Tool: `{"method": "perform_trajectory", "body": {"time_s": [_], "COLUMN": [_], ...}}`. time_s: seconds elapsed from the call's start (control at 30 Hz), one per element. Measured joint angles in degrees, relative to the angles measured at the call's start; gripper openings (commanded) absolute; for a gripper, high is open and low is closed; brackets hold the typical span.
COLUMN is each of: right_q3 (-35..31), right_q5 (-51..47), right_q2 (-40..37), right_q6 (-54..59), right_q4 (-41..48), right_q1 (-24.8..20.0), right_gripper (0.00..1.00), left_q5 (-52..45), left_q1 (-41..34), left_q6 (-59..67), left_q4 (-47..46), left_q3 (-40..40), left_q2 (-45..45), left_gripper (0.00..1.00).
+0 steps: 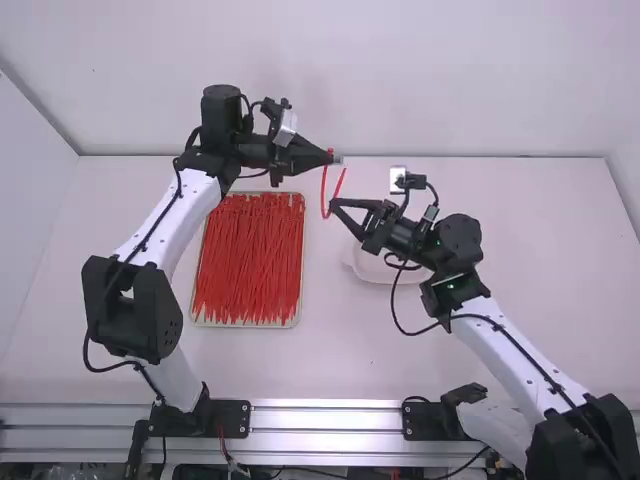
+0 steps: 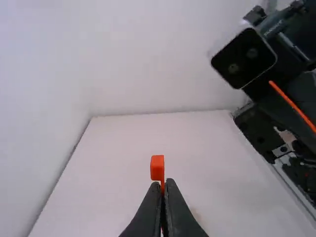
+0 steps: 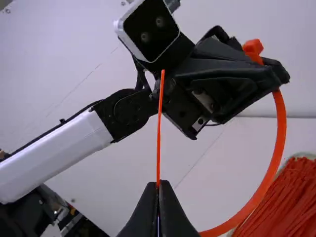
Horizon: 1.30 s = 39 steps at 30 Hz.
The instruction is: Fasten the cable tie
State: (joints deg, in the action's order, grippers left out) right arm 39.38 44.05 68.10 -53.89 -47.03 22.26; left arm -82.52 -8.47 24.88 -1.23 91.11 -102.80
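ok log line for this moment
left gripper: shut on tie head | right gripper: shut on tie tail | tie: looped, tail not in head | tray: spare ties

Bright, even light from above, only faint soft shadows on the white table [image 1: 560, 215], my left fingers [image 2: 148, 215] soft-edged up close, background perhaps slightly blurred

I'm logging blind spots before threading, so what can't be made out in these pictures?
Head of the cable tie: no slot shows in the left wrist view; the left pincer covers its base.
Tail tip: right wrist view, overlaps the left pincer's dark body, so its gap to the head is unclear.
Loop: its bottom is cut off by the right wrist view's edge.
White object: high view, partly under the right arm.
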Motion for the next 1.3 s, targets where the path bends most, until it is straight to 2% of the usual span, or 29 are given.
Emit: {"method": "perform_trajectory", "body": {"time_s": [0.23, 0.5, 0.87, 1.3], "right_q3": [0.0, 0.0, 0.0, 0.0], "right_q5": [0.6, 1.3, 3.6, 4.8], "right_q2": [0.0, 0.0, 0.0, 0.0], "right_q6": [-1.3, -1.8, -3.2, -3.5], "right_q4": [0.1, 0.1, 0.9, 1.3], "right_q1": [2.3, 2.4, 0.1, -0.7], "right_gripper": [0.0, 0.0, 0.0, 0.0], "left_q5": [-4.8, -5.6, -6.0, -6.0], "left_q1": [-0.5, -3.0, -3.7, -3.8], "left_q6": [3.3, 3.7, 4.0, 4.3], "left_q4": [0.2, 1.9, 3.5, 5.2], "left_q3": [0.0, 0.0, 0.0, 0.0], "left_q2": [0.0, 0.0, 0.0, 0.0], "left_gripper": [0.02, 0.02, 0.02, 0.02]}}
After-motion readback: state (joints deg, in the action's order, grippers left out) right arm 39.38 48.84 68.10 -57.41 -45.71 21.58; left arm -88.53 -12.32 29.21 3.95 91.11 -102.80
